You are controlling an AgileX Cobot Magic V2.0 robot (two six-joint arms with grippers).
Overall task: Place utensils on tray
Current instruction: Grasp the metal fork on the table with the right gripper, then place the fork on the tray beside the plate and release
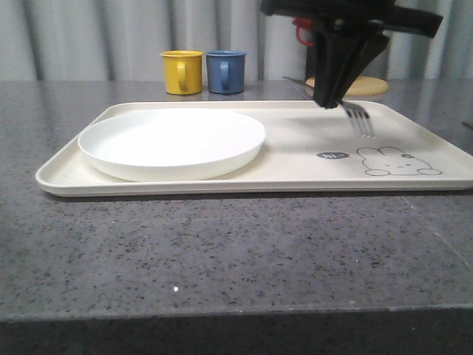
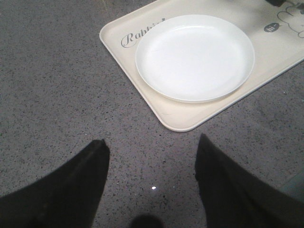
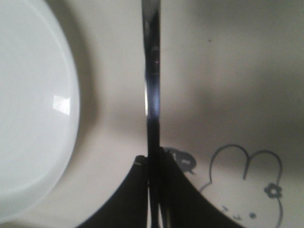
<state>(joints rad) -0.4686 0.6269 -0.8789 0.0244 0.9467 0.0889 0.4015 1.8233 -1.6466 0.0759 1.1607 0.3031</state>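
My right gripper (image 1: 328, 100) hangs over the right half of the cream tray (image 1: 295, 161), shut on a silver fork (image 1: 360, 120). The tines point down and forward, just above the rabbit drawing (image 1: 395, 161). In the right wrist view the fork's handle (image 3: 153, 71) runs straight out from between the closed fingers (image 3: 178, 199), above the tray (image 3: 223, 66). My left gripper (image 2: 153, 141) is open over bare table, short of the tray's corner (image 2: 116, 35), and holds nothing.
A round white plate (image 1: 171, 142) fills the tray's left half and also shows in the wrist views (image 2: 194, 57) (image 3: 33, 109). A yellow mug (image 1: 182, 72) and a blue mug (image 1: 225, 71) stand behind the tray. A yellow disc (image 1: 369, 86) lies at the back right.
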